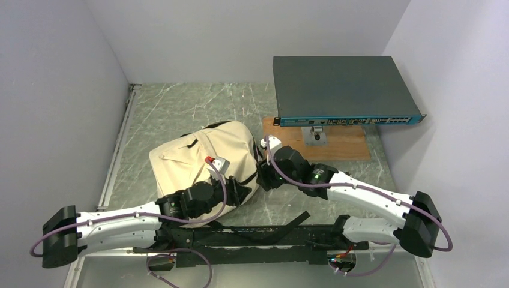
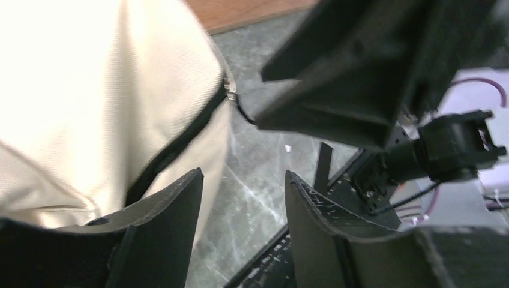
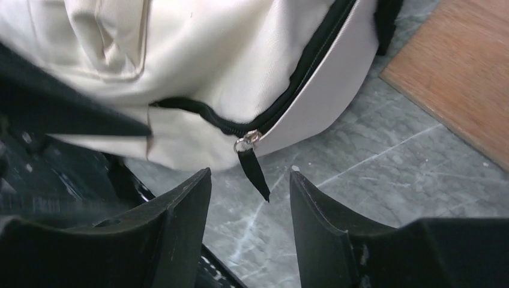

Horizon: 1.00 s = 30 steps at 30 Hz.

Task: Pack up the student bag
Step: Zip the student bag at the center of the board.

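**Zipper pull (image 3: pixel 252 168) lined up at the student bag's (image 1: pixel 201 159) corner.**
Left gripper (image 2: pixel 243 177) and right gripper (image 3: pixel 249 180) are seen parted and empty. The dangling pull should be centred between the right jaws before closing. The bag lies on the left half of the table (image 1: pixel 174 108), with the wooden board (image 1: pixel 342 144) to its right.

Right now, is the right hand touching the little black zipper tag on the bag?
Apart. The right wrist view shows the zipper tag hanging between the fingers of the right hand, table showing on both sides.
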Motion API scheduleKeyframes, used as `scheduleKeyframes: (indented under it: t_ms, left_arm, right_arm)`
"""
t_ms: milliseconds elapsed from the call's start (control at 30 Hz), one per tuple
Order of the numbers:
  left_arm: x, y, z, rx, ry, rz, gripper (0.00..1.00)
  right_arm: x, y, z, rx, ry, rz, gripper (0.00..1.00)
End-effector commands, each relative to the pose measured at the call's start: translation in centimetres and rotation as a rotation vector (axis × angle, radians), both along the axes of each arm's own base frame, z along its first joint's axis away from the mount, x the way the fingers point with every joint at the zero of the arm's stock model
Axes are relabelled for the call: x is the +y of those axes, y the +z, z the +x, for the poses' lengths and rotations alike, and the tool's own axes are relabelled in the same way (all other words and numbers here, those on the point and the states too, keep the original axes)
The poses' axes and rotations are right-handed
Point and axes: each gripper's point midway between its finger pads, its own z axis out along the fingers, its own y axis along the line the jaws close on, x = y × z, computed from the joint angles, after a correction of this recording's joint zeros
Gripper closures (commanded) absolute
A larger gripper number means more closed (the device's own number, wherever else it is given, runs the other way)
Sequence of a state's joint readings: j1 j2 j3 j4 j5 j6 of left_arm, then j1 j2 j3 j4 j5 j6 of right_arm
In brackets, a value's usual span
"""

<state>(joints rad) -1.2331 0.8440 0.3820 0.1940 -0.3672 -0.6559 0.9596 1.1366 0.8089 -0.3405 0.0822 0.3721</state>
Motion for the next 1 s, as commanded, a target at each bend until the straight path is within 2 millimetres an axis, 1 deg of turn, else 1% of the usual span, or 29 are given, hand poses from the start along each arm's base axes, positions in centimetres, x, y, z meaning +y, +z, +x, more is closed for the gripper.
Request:
scheduleKeyframes:
  t_ms: [0, 133, 200, 233, 267, 367, 433, 500, 567, 600, 700, 800, 900, 967]
  left_arm:
    - [0.6, -0.8, 0.3, 0.116, 0.018, -0.078, 0.47]
    - [0.9, -1.8, 0.2, 0.139, 0.024, -0.061, 0.5]
    - [0.9, -2.1, 0.2, 0.148, 0.027, -0.039, 0.5]
    - [1.0, -2.3, 0.2, 0.151, 0.031, -0.027, 0.5]
    - [1.2, -2.5, 0.3, 0.158, 0.042, -0.011, 0.51]
    - [2.3, -3.7, 0.5, 0.196, 0.096, 0.042, 0.51]
    - [2.7, -4.3, 0.5, 0.207, 0.114, 0.059, 0.51]
    - [3.3, -5.1, 0.5, 0.225, 0.132, 0.084, 0.53]
    - [4.2, -6.3, 0.5, 0.25, 0.168, 0.125, 0.56]
    - [4.6, -6.8, 0.4, 0.261, 0.182, 0.141, 0.57]
    - [5.9, -8.4, 0.1, 0.3, 0.225, 0.185, 0.58]
    - [7.7, -10.1, -0.2, 0.35, 0.287, 0.227, 0.6]
    - [9.4, -11.4, -0.6, 0.394, 0.352, 0.255, 0.64]
    - [10.3, -12.1, -0.8, 0.415, 0.384, 0.267, 0.67]
  right_arm:
    - [1.0, -0.3, -0.6, -0.115, 0.207, -0.008, 0.44]
    - [1.5, -1.1, -0.2, -0.169, 0.244, -0.007, 0.43]
    - [1.6, -1.6, 0.1, -0.193, 0.233, -0.013, 0.45]
    - [1.5, -1.8, 0.3, -0.202, 0.226, -0.022, 0.48]
    - [1.6, -1.9, 0.5, -0.212, 0.224, -0.035, 0.51]
    - [2.2, -2.0, -0.2, -0.244, 0.257, -0.065, 0.62]
    - [2.2, -2.2, -0.4, -0.254, 0.246, -0.087, 0.72]
    - [1.6, -2.3, -0.1, -0.265, 0.201, -0.127, 0.86]
    - [0.7, -2.2, 0.5, -0.281, 0.129, -0.173, 0.97]
    - [0.1, -2.0, 1.0, -0.288, 0.089, -0.196, 1.0]
    - [-1.5, -1.8, 1.8, -0.293, 0.0, -0.259, 1.0]
    - [-3.0, -1.1, 2.9, -0.318, -0.071, -0.309, 1.0]
    - [-4.5, 0.2, 4.8, -0.353, -0.165, -0.34, 1.0]
    - [-4.8, 1.2, 5.7, -0.382, -0.203, -0.31, 1.0]
